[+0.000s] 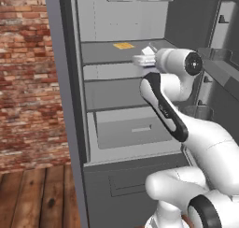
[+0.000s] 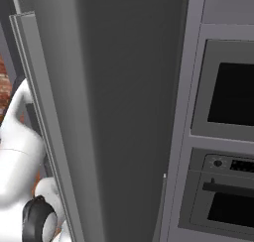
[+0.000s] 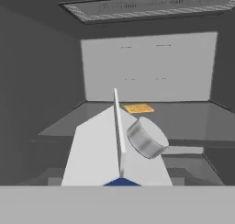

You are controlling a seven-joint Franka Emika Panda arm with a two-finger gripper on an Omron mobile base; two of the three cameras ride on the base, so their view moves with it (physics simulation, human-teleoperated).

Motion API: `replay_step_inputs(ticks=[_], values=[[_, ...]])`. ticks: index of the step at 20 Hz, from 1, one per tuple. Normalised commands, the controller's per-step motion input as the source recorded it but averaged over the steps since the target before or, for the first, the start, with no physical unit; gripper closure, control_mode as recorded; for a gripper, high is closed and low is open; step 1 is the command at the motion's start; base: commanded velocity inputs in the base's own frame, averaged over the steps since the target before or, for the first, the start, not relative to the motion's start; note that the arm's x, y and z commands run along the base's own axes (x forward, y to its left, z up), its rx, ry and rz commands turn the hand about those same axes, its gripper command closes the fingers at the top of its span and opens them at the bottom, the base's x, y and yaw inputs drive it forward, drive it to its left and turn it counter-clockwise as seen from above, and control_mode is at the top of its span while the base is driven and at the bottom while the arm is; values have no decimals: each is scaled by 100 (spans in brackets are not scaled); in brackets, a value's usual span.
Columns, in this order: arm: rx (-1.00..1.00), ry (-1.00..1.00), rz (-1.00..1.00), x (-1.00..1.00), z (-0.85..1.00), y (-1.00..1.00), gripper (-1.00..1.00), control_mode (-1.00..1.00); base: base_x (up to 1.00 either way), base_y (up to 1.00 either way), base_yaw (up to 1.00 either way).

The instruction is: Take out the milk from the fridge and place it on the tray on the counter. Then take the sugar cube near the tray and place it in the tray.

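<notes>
A brick wall and plank floor lie left of the open fridge (image 1: 130,96), whose pale shelves face the base; the arm reaches in at the upper shelf, its wrist level with that shelf's front edge, and I judge this the grasp-or-lift stage of fetching the milk (image 3: 114,149); the carton sits right under the hand camera, its gabled top ridge running up the middle of the hand view, a cap on the right slope and a sliver of blue band at the base; being this close and centred suggests it lies between the fingers, yet the tips are hidden, so I cannot tell whether the gripper (image 1: 142,60) is spread or closed on it

A small orange patch (image 3: 138,109) lies on the shelf beyond the milk, further back in the fridge

The left base view gives the arm's posture and the shelf heights, which the hand view lacks; the hand view alone gives the carton's detail and the ceiling light panel; the right base view looks along the fridge's open door, on its outer face, to the ovens (image 2: 228,137) right of the fridge
</notes>
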Motion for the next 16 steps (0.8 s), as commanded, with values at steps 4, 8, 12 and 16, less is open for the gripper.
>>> replay_step_inputs(ticks=[4, 8, 12, 16], values=[[-5, 8, -4, -100, 1, 6, 100, -100, 0, 0, 0], [-13, 23, -5, -76, 0, 4, 100, -100, 0, 0, 0], [-5, 14, 0, -61, -8, 0, 100, -100, 0, 0, 0], [-1, 0, 0, -62, -36, 0, 100, -100, 0, 0, 0]])
